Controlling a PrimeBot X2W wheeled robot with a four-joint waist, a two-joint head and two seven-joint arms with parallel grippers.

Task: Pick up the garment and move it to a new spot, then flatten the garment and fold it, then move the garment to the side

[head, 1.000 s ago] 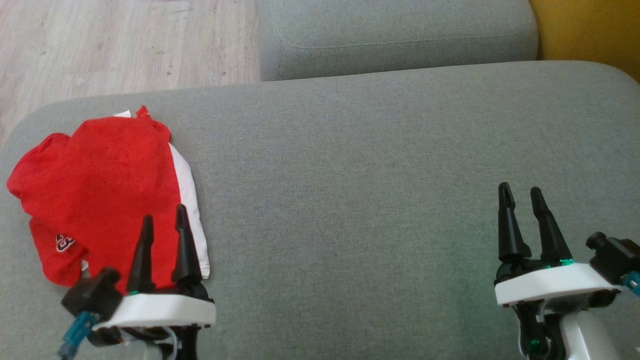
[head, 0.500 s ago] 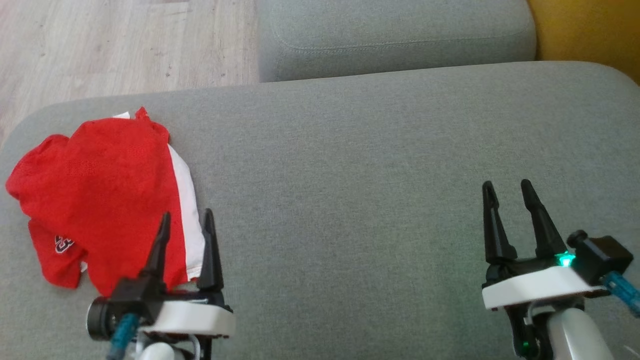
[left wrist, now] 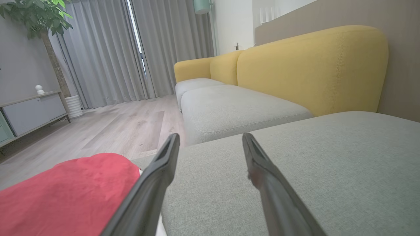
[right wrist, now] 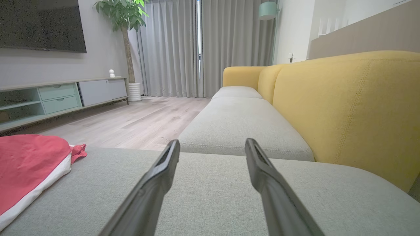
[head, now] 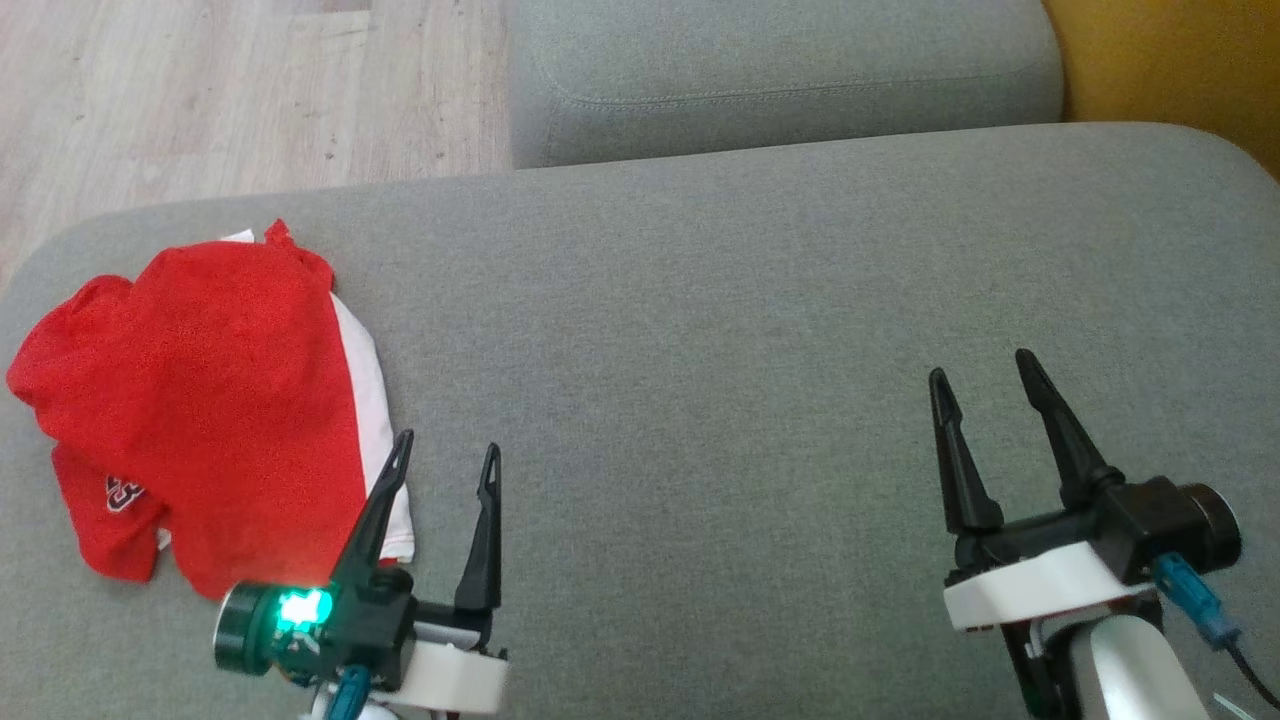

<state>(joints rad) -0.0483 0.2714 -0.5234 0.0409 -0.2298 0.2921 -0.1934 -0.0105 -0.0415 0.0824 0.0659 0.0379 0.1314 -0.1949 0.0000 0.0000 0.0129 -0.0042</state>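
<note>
The wide grey fabric sofa seat (head: 760, 330) carries a folded red mesh garment with white trim (head: 200, 400) at its left end, seemingly set aside. Nothing crowds it. The left gripper (head: 448, 442) hovers at the garment's right edge and the right gripper (head: 981, 363) near the seat's right front, both spread and empty.

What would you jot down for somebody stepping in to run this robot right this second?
Left gripper: open, empty, by the garment's near right corner.
Right gripper: open, empty, above bare cushion far to the right.
Garment: red with a white edge, lying rumpled at the left end of the grey seat cushion.
Done: hard to say; the garment looks loosely doubled over, not neatly folded.
Left: probably grasp it, carry it to open cushion, spread it flat, fold it, set it aside.
</note>
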